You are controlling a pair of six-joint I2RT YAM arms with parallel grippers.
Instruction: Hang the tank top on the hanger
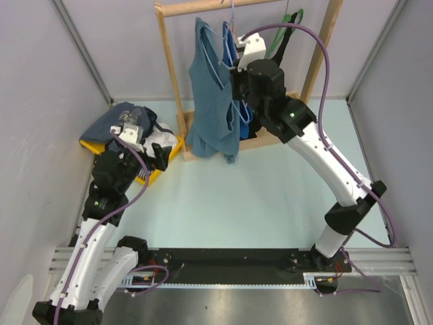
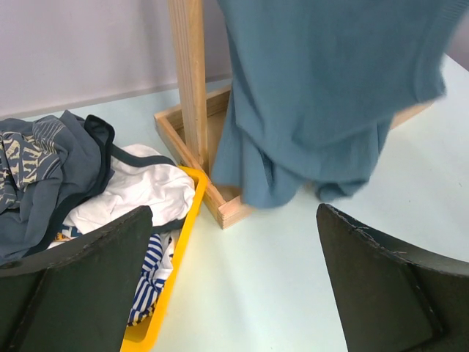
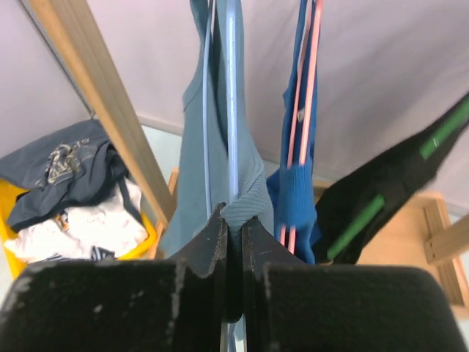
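Step in hand: seating of the tank top (image 1: pixel 210 101) on the hanger (image 3: pixel 231 95); judged late in the task, with the garment draped full length from the rack at 12 o'clock of the worktop (image 1: pixel 270 203).
Right tool (image 3: pixel 233 220): clamped together on the hanger wire and a fold of tank top cloth, high on the rack.
Left tool (image 2: pixel 233 213): spread apart, holding nothing; raised at 9 o'clock, just beside the yellow bin (image 2: pixel 185 242), facing the hanging hem.
Strap seating: not discernible in these views.
Next move: probably calls for a gentle parting of the right tool and a straight retreat toward 6 o'clock, without dragging cloth or wire along.
Edges: wooden post (image 2: pixel 192 81) at 10 o'clock of the right tool; pink hanger (image 3: pixel 311 73) with royal-blue top (image 3: pixel 297 198) just beside at 1 o'clock; rack base (image 2: pixel 220 202) under the hem.
Open room: bare worktop from 5 to 7 o'clock, between the two arms.
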